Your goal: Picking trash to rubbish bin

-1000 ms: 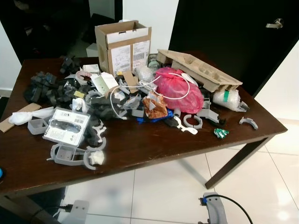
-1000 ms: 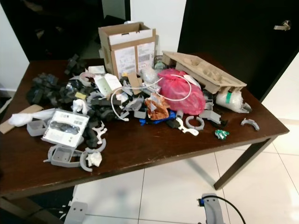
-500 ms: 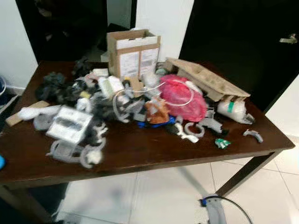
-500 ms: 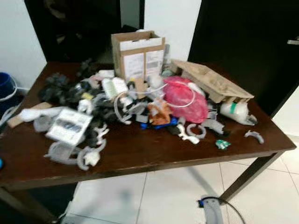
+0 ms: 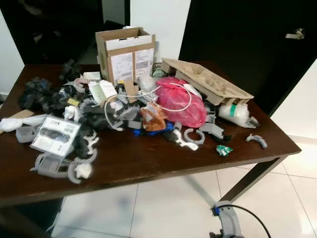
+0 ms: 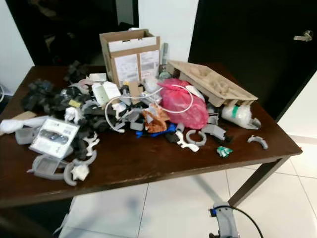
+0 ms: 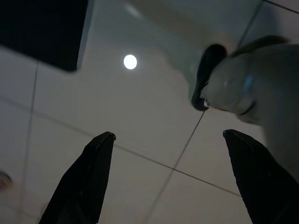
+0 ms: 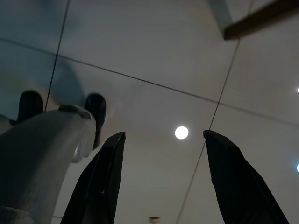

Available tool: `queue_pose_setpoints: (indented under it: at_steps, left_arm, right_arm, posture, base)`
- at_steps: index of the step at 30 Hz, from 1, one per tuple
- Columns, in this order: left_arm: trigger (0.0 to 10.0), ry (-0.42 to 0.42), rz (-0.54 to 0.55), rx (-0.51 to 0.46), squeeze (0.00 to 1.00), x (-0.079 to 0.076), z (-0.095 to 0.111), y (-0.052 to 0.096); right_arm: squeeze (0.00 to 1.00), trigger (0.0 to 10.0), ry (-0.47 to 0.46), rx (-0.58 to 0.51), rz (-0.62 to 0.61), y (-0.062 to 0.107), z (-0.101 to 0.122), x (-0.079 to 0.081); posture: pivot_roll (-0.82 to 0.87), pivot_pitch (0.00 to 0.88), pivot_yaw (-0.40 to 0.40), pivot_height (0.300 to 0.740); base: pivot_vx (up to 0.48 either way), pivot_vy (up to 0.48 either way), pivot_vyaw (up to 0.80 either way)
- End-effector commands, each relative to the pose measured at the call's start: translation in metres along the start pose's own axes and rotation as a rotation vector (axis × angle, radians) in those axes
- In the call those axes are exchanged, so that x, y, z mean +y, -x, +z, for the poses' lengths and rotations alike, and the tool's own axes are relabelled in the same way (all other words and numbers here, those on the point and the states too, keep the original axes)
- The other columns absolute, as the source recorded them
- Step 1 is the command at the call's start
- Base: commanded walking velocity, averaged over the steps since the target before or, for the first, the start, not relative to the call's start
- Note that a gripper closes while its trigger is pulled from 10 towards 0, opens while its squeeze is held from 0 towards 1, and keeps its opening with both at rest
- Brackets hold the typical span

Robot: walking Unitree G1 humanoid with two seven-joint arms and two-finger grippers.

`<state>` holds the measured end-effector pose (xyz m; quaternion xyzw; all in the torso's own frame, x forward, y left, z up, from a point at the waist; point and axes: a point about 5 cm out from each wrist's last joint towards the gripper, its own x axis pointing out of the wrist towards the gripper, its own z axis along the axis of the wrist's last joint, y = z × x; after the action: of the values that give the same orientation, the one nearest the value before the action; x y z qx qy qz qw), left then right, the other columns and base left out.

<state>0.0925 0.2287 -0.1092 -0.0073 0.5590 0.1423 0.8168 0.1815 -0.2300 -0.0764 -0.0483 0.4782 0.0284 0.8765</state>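
A dark wooden table [image 5: 148, 158] on pale floor tiles [image 5: 163, 208] carries the trash heap [image 5: 124, 111]: cardboard box [image 5: 125, 52], pink bag [image 5: 178, 101], grey scraps. Behind stand black doors. Left gripper [image 7: 168, 140] and right gripper [image 8: 161, 135] hang over tiles, fingers spread wide, holding nothing.

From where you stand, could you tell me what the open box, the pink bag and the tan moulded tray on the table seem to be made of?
Open box: brown corrugated cardboard, matte, printed labels.
Pink bag: thin plastic film, crinkled and slightly glossy.
Tan moulded tray: probably pressed paper pulp, rough and dull.

A dark wooden table [image 5: 148, 161] holds heaped trash: a cardboard box [image 5: 125, 53], a pink bag [image 5: 179, 101], grey plastic parts [image 5: 55, 166]
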Motion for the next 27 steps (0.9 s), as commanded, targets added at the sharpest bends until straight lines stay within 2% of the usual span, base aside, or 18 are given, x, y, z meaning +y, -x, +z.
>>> queue_pose_setpoints:
  at_steps: [1, 8, 9, 10, 12, 14, 17, 18, 19, 21, 24, 25, 26, 27]
  left_arm:
    - [10.0, 0.038, 0.041, 0.04, 0.0, 0.011, -0.013, 0.002]
    - [10.0, 0.089, 0.083, 0.063, 0.0, 0.021, -0.024, 0.004]
    - [10.0, 0.123, 0.118, 0.071, 0.0, 0.028, -0.029, 0.006]
    - [10.0, 0.123, 0.118, 0.071, 0.0, 0.028, -0.029, 0.006]
    - [10.0, 0.181, 0.183, 0.07, 0.0, 0.043, -0.033, 0.008]
    - [10.0, 0.247, 0.249, 0.026, 0.0, 0.059, -0.026, 0.009]
    - [10.0, 0.269, 0.281, -0.008, 0.0, 0.067, -0.019, 0.01]
    - [10.0, 0.313, 0.318, -0.057, 0.0, 0.077, -0.008, 0.01]
    - [10.0, 0.313, 0.318, -0.057, 0.0, 0.077, -0.008, 0.01]
    - [10.0, 0.383, 0.398, -0.211, 0.0, 0.101, 0.025, 0.014]
    - [10.0, 0.411, 0.478, -0.427, 0.0, 0.127, 0.072, 0.025]
    - [10.0, 0.411, 0.478, -0.427, 0.0, 0.127, 0.072, 0.025]
    - [10.0, 0.395, 0.525, -0.58, 0.0, 0.14, 0.104, 0.037]
    - [10.0, 0.378, 0.546, -0.656, 0.0, 0.144, 0.121, 0.043]
  right_arm:
    - [0.0, 10.0, 0.028, -0.002, 0.007, 0.0, 0.002, -0.001]
    - [0.0, 10.0, 0.038, 0.003, 0.012, 0.0, 0.002, -0.001]
    - [0.0, 10.0, 0.041, 0.003, 0.01, 0.0, 0.003, 0.0]
    - [0.0, 10.0, 0.041, 0.003, 0.01, 0.0, 0.003, 0.0]
    - [0.0, 10.0, 0.044, 0.007, -0.003, 0.0, 0.002, 0.0]
    - [0.0, 10.0, 0.052, 0.018, -0.022, 0.0, 0.002, -0.002]
    - [0.0, 10.0, 0.052, 0.019, -0.025, 0.0, 0.002, -0.002]
    - [0.0, 10.0, 0.052, 0.02, -0.027, 0.0, 0.001, -0.003]
    - [0.0, 10.0, 0.052, 0.02, -0.027, 0.0, 0.001, -0.003]
    - [0.0, 10.0, 0.05, 0.023, -0.03, 0.0, 0.001, -0.004]
    - [0.0, 10.0, 0.054, 0.03, -0.033, 0.001, -0.001, -0.005]
    - [0.0, 10.0, 0.054, 0.03, -0.033, 0.001, -0.001, -0.005]
    - [0.0, 10.0, 0.054, 0.034, -0.034, 0.001, -0.002, -0.005]
    - [0.0, 10.0, 0.055, 0.036, -0.033, 0.001, -0.002, -0.005]
  posture:
    - [0.1, 0.095, -0.093, 0.74]
    - [0.12, 0.1, -0.103, 0.74]
    - [0.13, 0.103, -0.105, 0.74]
    - [0.13, 0.103, -0.105, 0.74]
    - [0.13, 0.105, -0.105, 0.74]
    - [0.13, 0.105, -0.104, 0.74]
    - [0.13, 0.105, -0.104, 0.74]
    - [0.13, 0.105, -0.102, 0.74]
    - [0.13, 0.105, -0.102, 0.74]
    - [0.13, 0.104, -0.1, 0.74]
    - [0.13, 0.103, -0.098, 0.74]
    - [0.13, 0.103, -0.098, 0.74]
    - [0.13, 0.103, -0.098, 0.74]
    - [0.13, 0.104, -0.1, 0.74]
  base:
    - [0.0, 0.0, 0.76]
    - [0.0, 0.0, 0.75]
    - [0.0, 0.0, 0.76]
    - [0.0, 0.0, 0.76]
    - [0.0, 0.0, 0.0]
    - [0.0, 0.0, 0.0]
    - [0.0, 0.0, 0.0]
    - [0.0, 0.0, 0.0]
    - [0.0, 0.0, 0.0]
    - [0.0, 0.0, 0.0]
    - [0.0, 0.0, 0.0]
    - [0.0, 0.0, 0.0]
    - [0.0, 0.0, 0.0]
    - [0.0, 0.0, 0.0]
